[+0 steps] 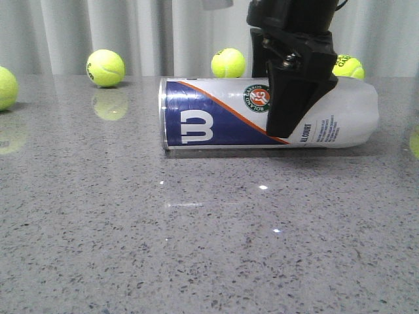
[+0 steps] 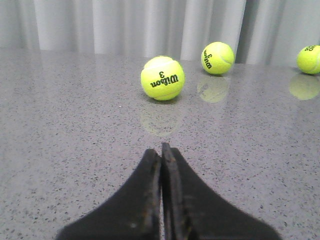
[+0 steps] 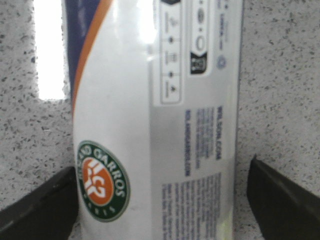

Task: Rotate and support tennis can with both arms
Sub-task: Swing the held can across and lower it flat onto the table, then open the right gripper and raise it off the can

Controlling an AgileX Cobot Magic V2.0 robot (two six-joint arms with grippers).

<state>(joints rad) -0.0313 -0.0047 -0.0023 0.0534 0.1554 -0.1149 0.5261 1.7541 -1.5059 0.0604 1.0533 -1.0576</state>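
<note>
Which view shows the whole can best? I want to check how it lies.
The front view: the can lies on its side on the table, full length visible, the right gripper over it. The right wrist view shows only a close-up of its middle between open fingers. The left wrist view misses it.

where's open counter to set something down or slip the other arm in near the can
The widest bare patch is the near counter in front of the lying tennis can. There is also open surface left of the can, before the tennis ball near the curtain. It is crowded at the can's right half, where the right gripper straddles it, open. The left gripper is shut.
</note>
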